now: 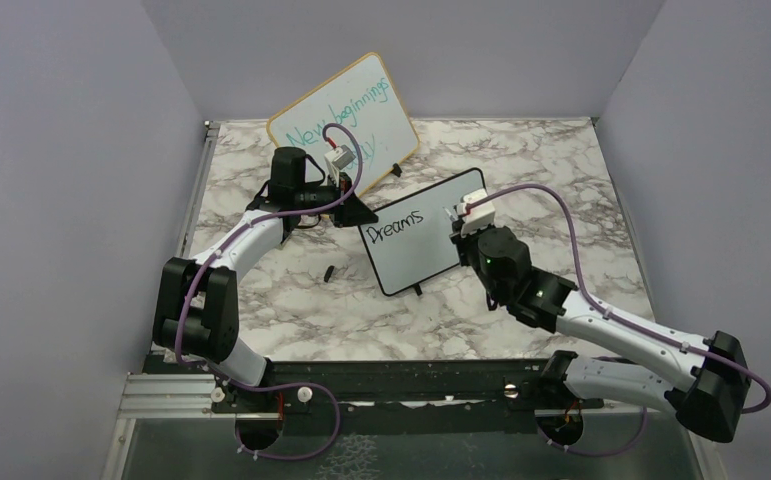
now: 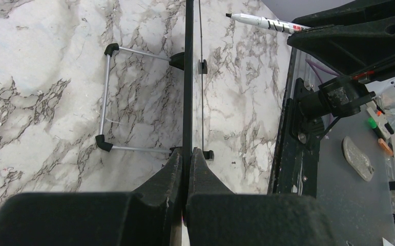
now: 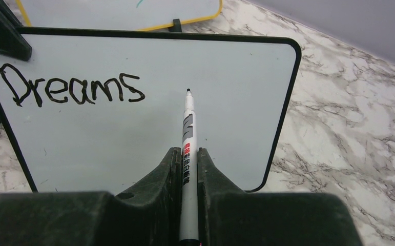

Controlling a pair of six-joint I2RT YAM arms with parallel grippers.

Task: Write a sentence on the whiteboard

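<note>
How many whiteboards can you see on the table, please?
2. The small black-framed whiteboard stands in the centre, its edge gripped by the left tool. The larger wood-framed board with teal handwriting stands behind it, farther back. None appears hidden.

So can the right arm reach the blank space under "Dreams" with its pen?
Probably yes: the right gripper holds the pen aimed at bare whiteboard beside the written word, with nothing between.
</note>
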